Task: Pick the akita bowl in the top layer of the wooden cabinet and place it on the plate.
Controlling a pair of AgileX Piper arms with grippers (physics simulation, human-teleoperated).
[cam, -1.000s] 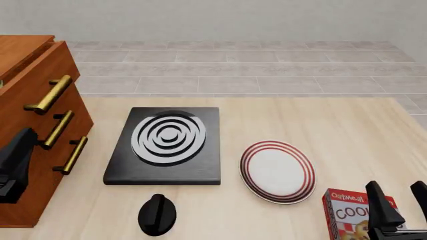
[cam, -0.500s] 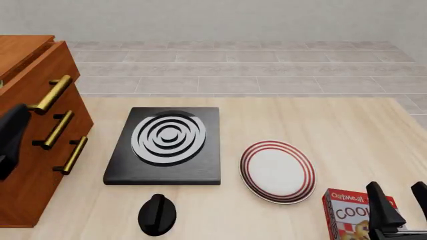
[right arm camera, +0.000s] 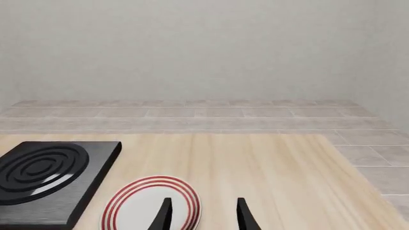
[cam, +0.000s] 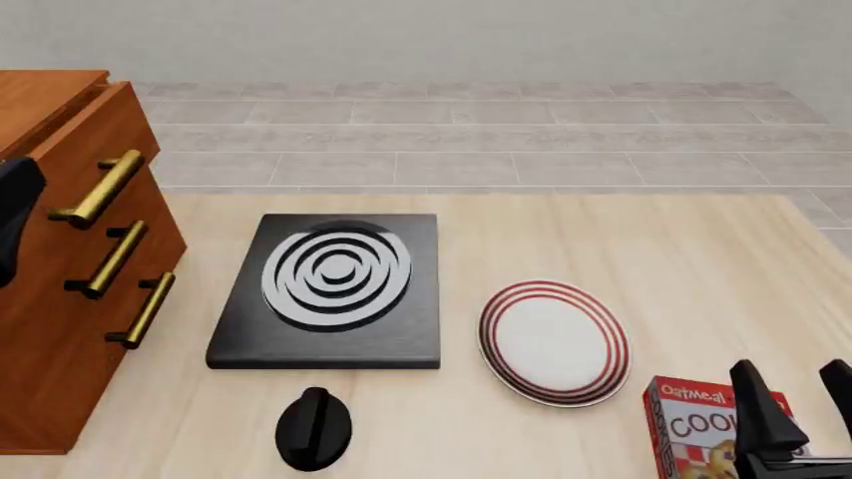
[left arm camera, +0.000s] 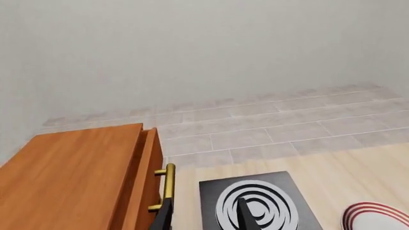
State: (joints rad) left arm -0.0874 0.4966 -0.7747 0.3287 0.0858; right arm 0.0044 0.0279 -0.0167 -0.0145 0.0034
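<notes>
left gripper (left arm camera: 201, 218): fingers spread, empty, up beside the wooden cabinet (cam: 67, 259), pointed past the handle of the top layer (cam: 96, 188).
right gripper (cam: 796, 404): jaws apart, empty, parked low by the cookie box (cam: 692, 424).
akita bowl: not visible; presumably inside the partly open top drawer.
plate (cam: 553, 341): bare, on the table right of the stove (cam: 333, 289).
handling (judgement): small glazed bowl, light, rigid, slick, chips easily.
grip: pinch the rim wall, one finger inside and one outside; drawer out by its brass bar first.
</notes>
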